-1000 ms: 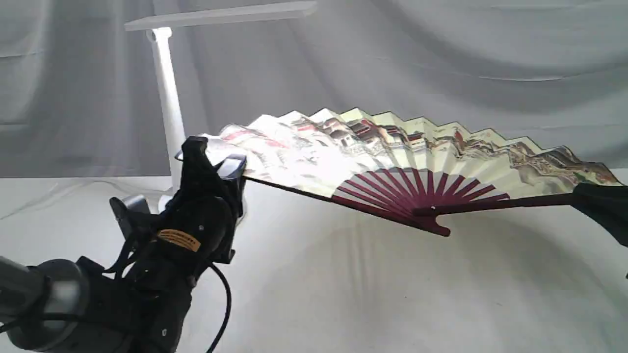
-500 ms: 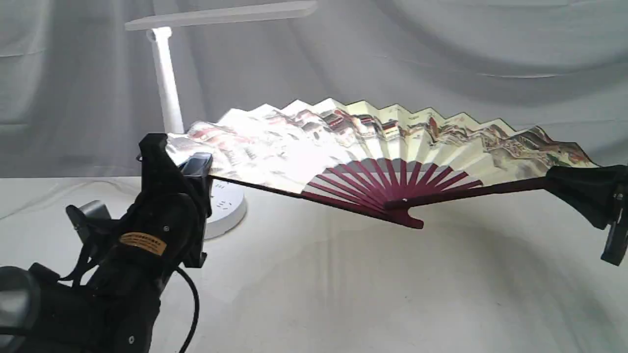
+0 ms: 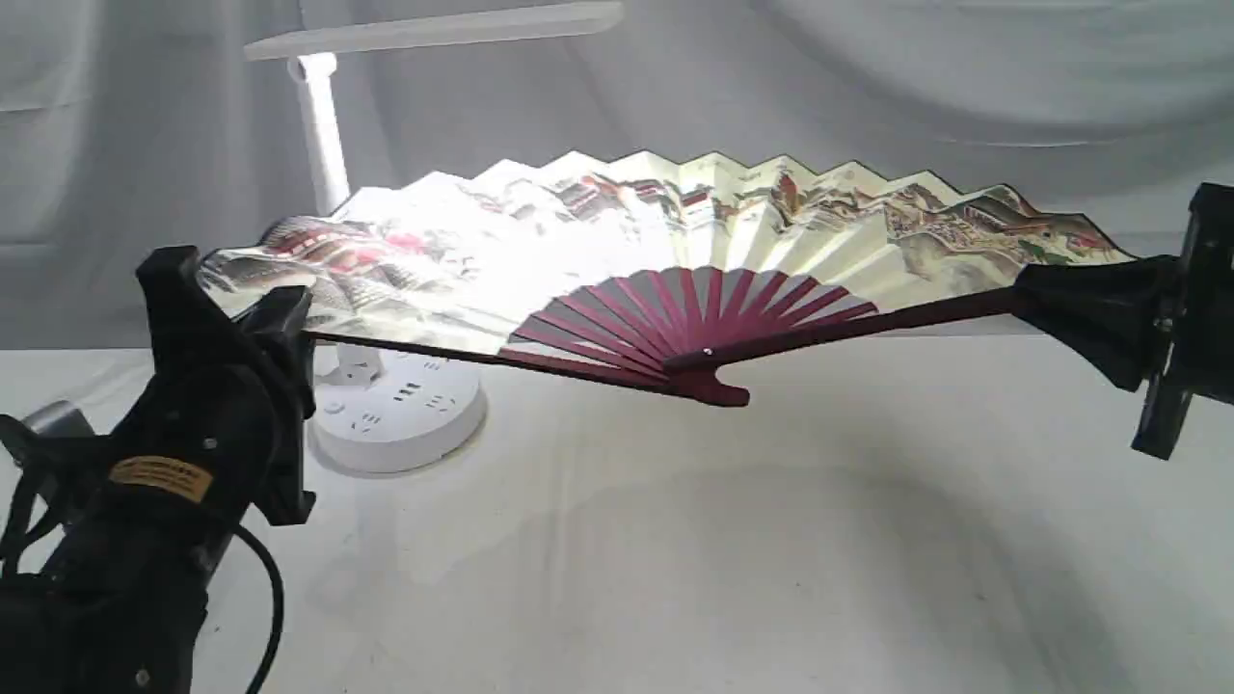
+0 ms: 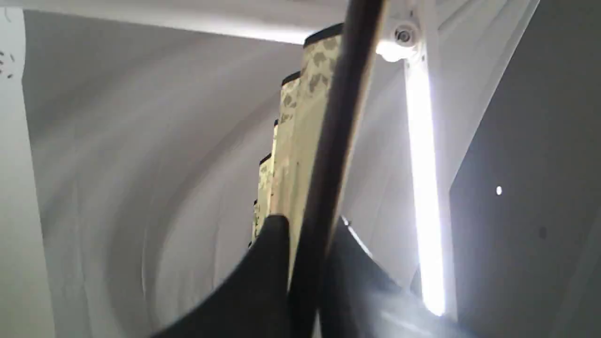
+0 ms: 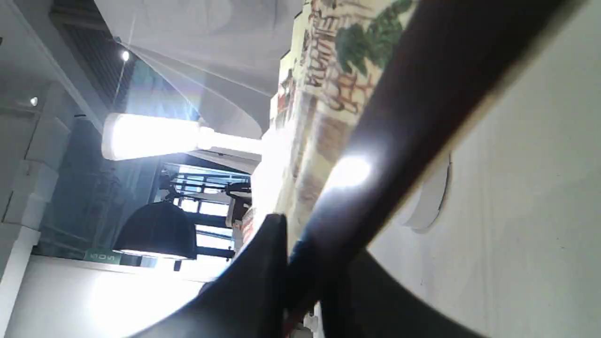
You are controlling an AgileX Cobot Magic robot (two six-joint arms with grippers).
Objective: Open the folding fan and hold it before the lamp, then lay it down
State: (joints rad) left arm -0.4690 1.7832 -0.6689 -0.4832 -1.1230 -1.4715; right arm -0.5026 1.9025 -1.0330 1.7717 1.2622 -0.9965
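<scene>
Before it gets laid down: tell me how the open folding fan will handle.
The folding fan probably feels light: gripped only at its outer ribs by the left gripper and right gripper, it spans between without sagging. Its pleated paper leaf likely creases easily. Ribs look stiff, but may pivot shut.

— What sort of place is this?
— A lab-like recording set: grey draped backdrop [image 3: 916, 87] across the frame's top, white cloth-covered table [image 3: 723, 578] below, a black pendant shade [image 5: 157, 230] in the room beyond.
</scene>
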